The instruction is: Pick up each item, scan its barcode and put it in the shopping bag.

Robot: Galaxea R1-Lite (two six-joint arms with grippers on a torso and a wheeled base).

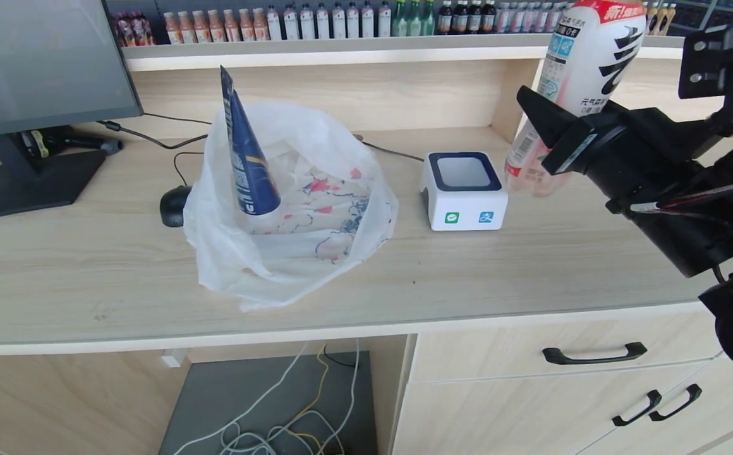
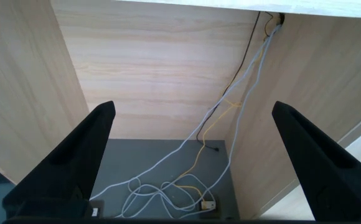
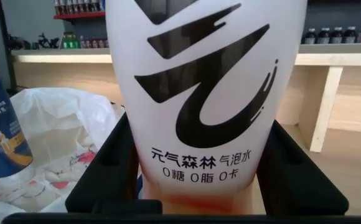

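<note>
- Right fingers (image 3: 103, 174) are clamped on either side of a bottle (image 1: 584, 69), low on its body; one dark finger on each flank in the right wrist view.
- The bottle has a white label with a big black brush mark and pinkish liquid showing at the base. It leans slightly, cap end toward the robot's right.
- It is held up off the tabletop (image 1: 531, 265), in the head view just right of the scanner (image 1: 463, 189) and not touching it.
- The scanner is a small white box with a dark-framed window facing up, sitting on the tabletop between the shopping bag (image 1: 290, 208) and the held bottle.
- The shopping bag is thin white plastic with a red and blue print, mouth open, slumped on the tabletop left of the scanner.
- A dark blue tube (image 1: 249, 158) is already standing in the bag, cap down, crimped end poking above the rim.
- Left fingers (image 2: 75, 168) are spread wide with nothing between them, down below the tabletop in the open bay, facing its wooden back panel.
- Loose cables (image 2: 168, 193) lie on the grey floor of that bay.
- A black mouse (image 1: 172, 205) sits just left of the bag; a monitor (image 1: 38, 57) stands at the far left.
- The back shelf (image 1: 341, 44) carries a row of bottled drinks; drawers (image 1: 594, 354) are under the tabletop's right side.
</note>
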